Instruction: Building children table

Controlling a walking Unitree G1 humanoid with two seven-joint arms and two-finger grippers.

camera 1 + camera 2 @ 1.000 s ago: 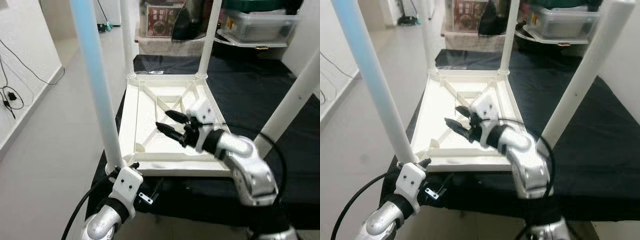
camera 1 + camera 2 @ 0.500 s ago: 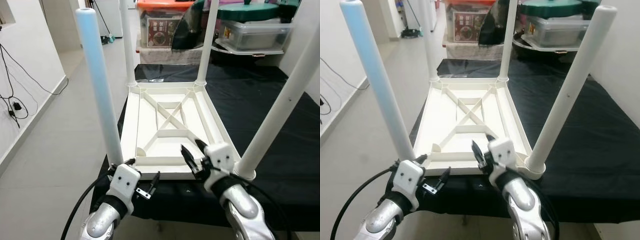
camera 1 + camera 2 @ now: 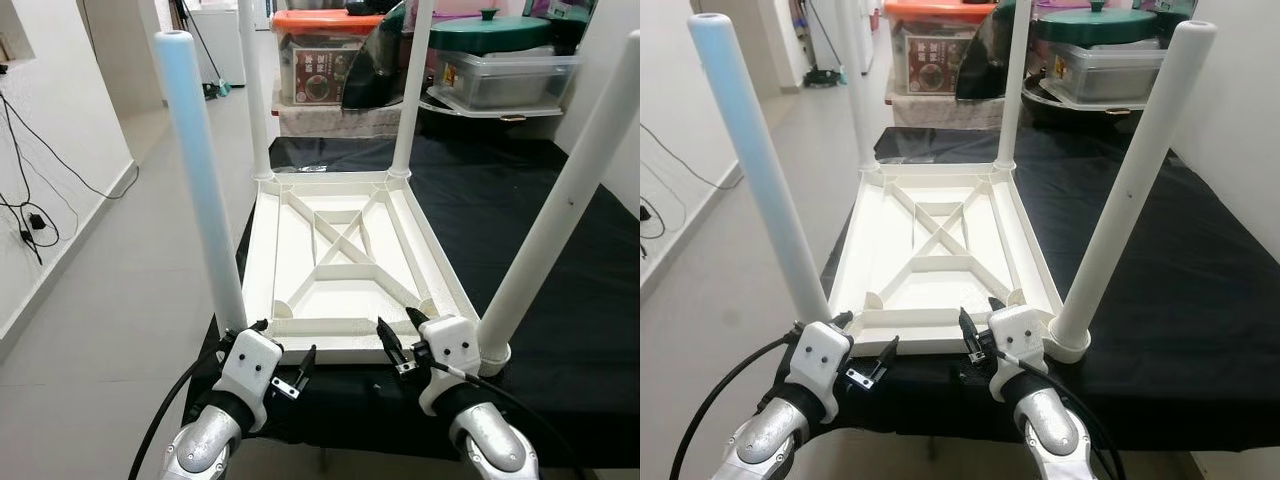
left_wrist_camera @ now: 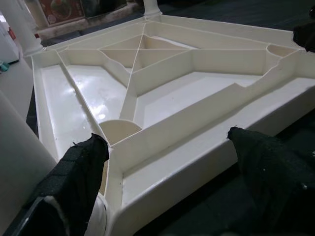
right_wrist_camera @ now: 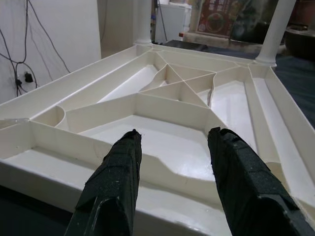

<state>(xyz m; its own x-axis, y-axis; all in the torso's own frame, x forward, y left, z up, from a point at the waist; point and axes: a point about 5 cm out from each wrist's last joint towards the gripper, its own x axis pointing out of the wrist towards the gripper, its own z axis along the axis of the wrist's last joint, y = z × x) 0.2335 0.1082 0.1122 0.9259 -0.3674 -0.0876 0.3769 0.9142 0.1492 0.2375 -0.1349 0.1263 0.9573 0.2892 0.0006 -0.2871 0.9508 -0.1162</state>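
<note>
A pale tiled floor (image 3: 120,300) runs along a white wall with trailing black cables (image 3: 25,205) on the robot's left. Ahead stands a desk covered in black cloth (image 3: 1160,260). Beyond it are storage containers: a clear bin with an orange lid (image 3: 320,60) holding a printed red box, and a clear plastic tub (image 3: 1105,65) with a dark green lid resting on top of it; what the tub holds cannot be told.

On the black cloth lies the white children's table (image 3: 345,265), upside down, its ribbed underside facing up with crossed braces in the middle. Four white legs stand up from its corners, the near-left leg (image 3: 200,190) tinted bluish and the near-right leg (image 3: 1130,190) leaning outward.

The left gripper (image 3: 290,365) hovers at the table's near-left corner, its fingers (image 4: 81,164) spread wide and holding nothing. The right gripper (image 3: 978,325) sits at the near edge, just beside the near-right leg, its fingers (image 5: 120,172) likewise parted and empty, pointing over the ribbed underside.
</note>
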